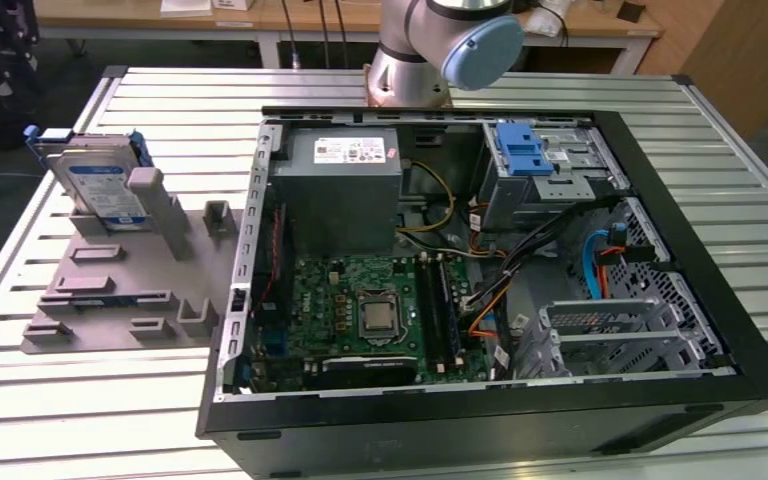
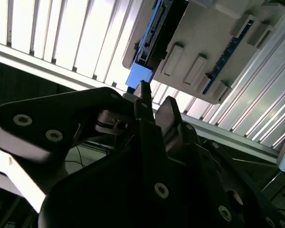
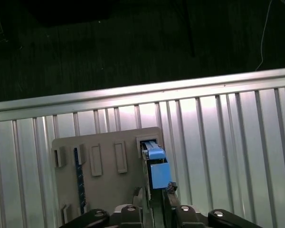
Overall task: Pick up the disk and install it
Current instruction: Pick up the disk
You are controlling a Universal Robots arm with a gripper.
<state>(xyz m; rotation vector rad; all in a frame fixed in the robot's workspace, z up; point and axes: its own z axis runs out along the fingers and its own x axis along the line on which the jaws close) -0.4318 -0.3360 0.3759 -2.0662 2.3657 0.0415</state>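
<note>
Blue-framed and silver, the disk [image 1: 101,182] stands on edge in a grey holder [image 1: 117,300] on the slatted tabletop [image 1: 171,100], to the exterior view's left of the open computer case [image 1: 491,430]. In both wrist views the gripper [image 3: 155,191] [image 2: 156,93] hovers close to the disk's blue end (fingers apart, grasping nothing).

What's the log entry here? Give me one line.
end effector: open, above the disk, not gripping | disk: upright in grey holder, beside computer case | install: not done
</note>
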